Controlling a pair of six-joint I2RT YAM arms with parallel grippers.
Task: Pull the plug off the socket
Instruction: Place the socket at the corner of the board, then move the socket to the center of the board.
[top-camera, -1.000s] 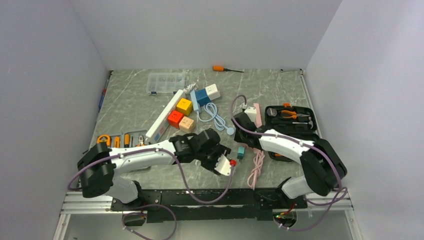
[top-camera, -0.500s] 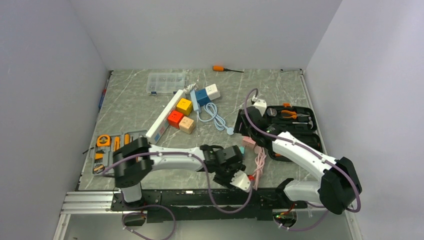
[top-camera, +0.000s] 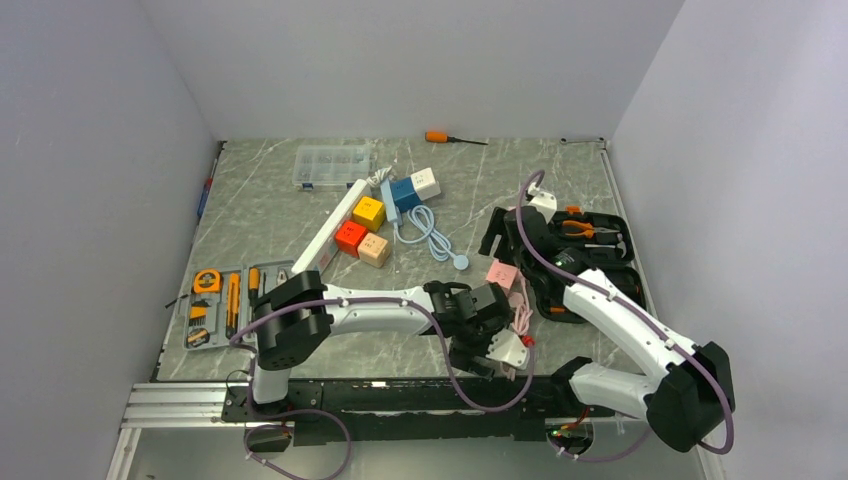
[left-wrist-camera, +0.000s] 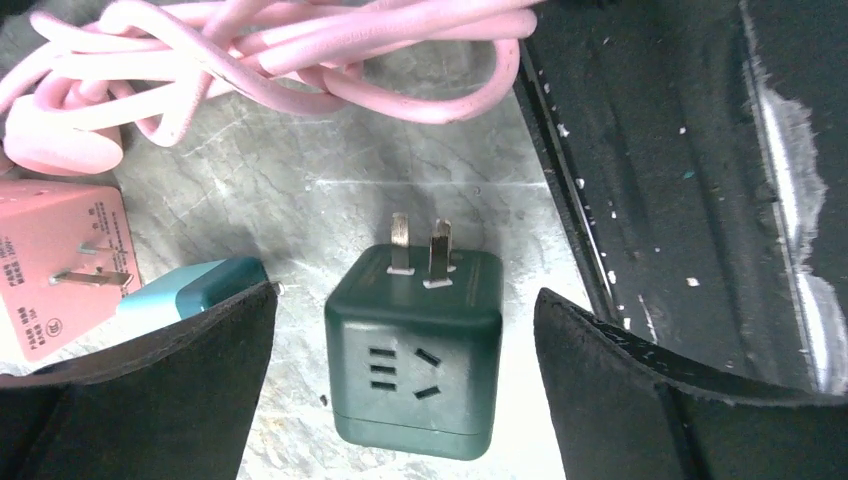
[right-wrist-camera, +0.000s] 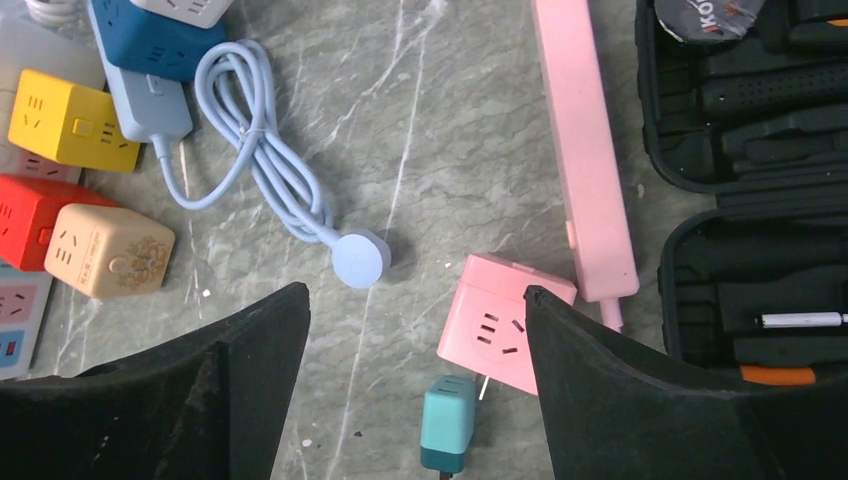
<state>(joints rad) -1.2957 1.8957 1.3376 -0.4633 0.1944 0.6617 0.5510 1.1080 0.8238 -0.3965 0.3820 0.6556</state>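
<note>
A dark green cube socket (left-wrist-camera: 415, 365) lies on the table with its two metal pins bare. It sits loose between the wide-open fingers of my left gripper (left-wrist-camera: 407, 300), with gaps on both sides. In the top view that gripper (top-camera: 500, 350) hangs near the table's front edge and hides the green cube. A pink cube socket (right-wrist-camera: 505, 320) (left-wrist-camera: 60, 260) (top-camera: 501, 274) lies apart from it, its own pins bare. A small teal plug (right-wrist-camera: 448, 422) (left-wrist-camera: 195, 290) lies beside it. My right gripper (right-wrist-camera: 416, 292) (top-camera: 508, 232) hovers open above the pink cube, holding nothing.
An open black tool case (top-camera: 590, 250) (left-wrist-camera: 680, 150) lies close on the right. A coiled pink cable (left-wrist-camera: 300, 50) and a pink power strip (right-wrist-camera: 590, 150) lie beside it. Coloured cube sockets (top-camera: 365, 230), a blue cable (right-wrist-camera: 270, 160) and a tool tray (top-camera: 225, 300) lie to the left.
Both grippers have opened. My left arm swung right along the front edge and let go of the green cube. My right gripper drew back toward the tool case, leaving the pink cube on the table.
</note>
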